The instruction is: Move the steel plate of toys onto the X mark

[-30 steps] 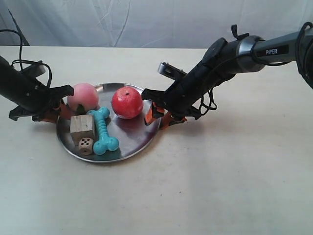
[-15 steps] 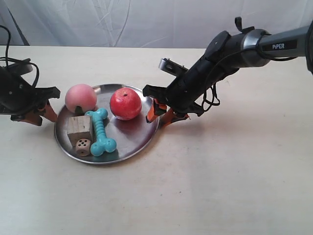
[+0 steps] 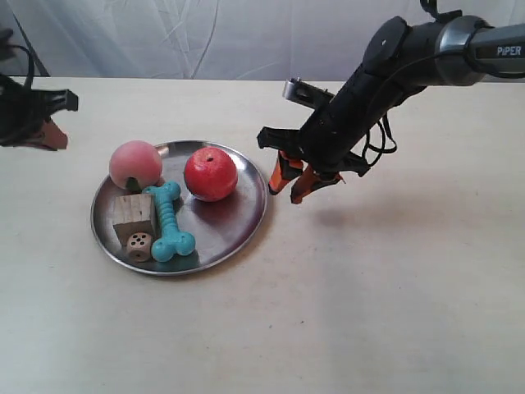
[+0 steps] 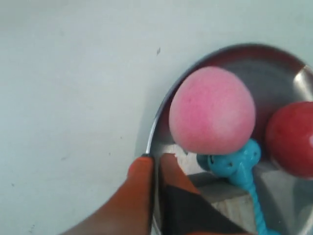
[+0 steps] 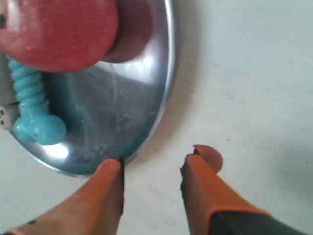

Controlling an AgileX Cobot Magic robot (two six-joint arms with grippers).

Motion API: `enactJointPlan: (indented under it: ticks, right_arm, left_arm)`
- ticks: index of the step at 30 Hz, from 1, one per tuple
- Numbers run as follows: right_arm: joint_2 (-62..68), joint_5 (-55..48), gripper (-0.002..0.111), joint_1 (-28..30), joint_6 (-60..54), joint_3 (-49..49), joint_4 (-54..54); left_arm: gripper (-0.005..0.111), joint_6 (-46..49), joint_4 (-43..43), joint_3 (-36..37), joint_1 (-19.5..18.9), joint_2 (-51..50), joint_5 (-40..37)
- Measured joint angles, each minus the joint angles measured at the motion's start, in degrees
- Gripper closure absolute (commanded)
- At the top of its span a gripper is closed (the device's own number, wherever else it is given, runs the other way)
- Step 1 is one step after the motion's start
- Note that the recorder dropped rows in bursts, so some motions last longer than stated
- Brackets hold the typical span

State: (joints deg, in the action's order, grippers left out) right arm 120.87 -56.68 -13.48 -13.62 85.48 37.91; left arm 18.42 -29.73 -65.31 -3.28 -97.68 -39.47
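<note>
The steel plate [image 3: 225,222] lies flat on the beige table. It holds the pink peach [image 3: 135,164], red apple [image 3: 211,174], turquoise bone [image 3: 168,220], wooden cube [image 3: 135,213] and die [image 3: 139,244]. My right gripper [image 3: 293,182] hangs open just off the plate's rim, nothing between its orange fingers [image 5: 110,171]. My left gripper [image 3: 45,135] sits well away from the plate at the exterior view's left edge. In the left wrist view the left gripper [image 4: 155,159] has its fingers almost touching, lined up over the plate's rim [image 4: 161,112] beside the peach [image 4: 211,110]. The X mark shows in no view.
A white cloth backdrop [image 3: 246,33] hangs behind the table's far edge. Black cables [image 3: 373,152] loop under the arm at the exterior view's right. Bare tabletop [image 3: 369,287] stretches in front of and to the right of the plate.
Both grippers have come off the plate's rim. The left one pulled back up and away to the view's edge; the right one lifted and drew off to the right. The plate stays put.
</note>
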Motion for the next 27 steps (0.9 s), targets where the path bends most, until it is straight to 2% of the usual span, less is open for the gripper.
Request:
enactJointPlan:
  ticks: [3, 7, 9, 12, 17, 20, 23, 27]
  right_arm:
    - [-2.96, -1.88, 0.108, 0.00, 0.13, 0.00, -0.93]
    - [-9.97, -3.23, 0.108, 0.00, -0.35, -0.84, -4.32]
    - [-16.66, -0.50, 0.108, 0.00, -0.65, -3.44, -5.81]
    - [-28.66, 7.80, 0.108, 0.00, -0.96, -9.99, -9.52]
    - [-51.28, 23.02, 0.108, 0.00, -0.46, -24.97, -15.48]
    - [-69.29, 36.86, 0.108, 0.00, -0.66, -37.17, -17.62]
    - [-81.08, 46.27, 0.108, 0.00, -0.90, -45.01, -17.49]
    - [-89.16, 48.34, 0.108, 0.00, -0.90, -49.28, -15.64]
  left_arm:
    - [0.107, 0.14, 0.00, 0.00, 0.00, 5.24, 2.56]
    - [0.107, 3.64, 0.11, 0.00, 0.00, 15.55, 4.85]
    - [0.107, 5.21, 0.11, 0.88, 0.00, 22.16, 6.93]
    - [0.107, 5.85, 0.11, 5.12, 0.00, 32.99, 12.57]
    - [0.107, 5.99, 0.52, 13.84, 0.00, 49.31, 26.58]
    - [0.107, 5.99, 3.03, 19.26, 0.00, 58.89, 34.28]
    - [0.107, 5.99, 4.55, 22.87, 0.00, 60.71, 37.87]
    - [0.107, 5.99, 4.60, 26.43, 0.11, 60.48, 39.85]
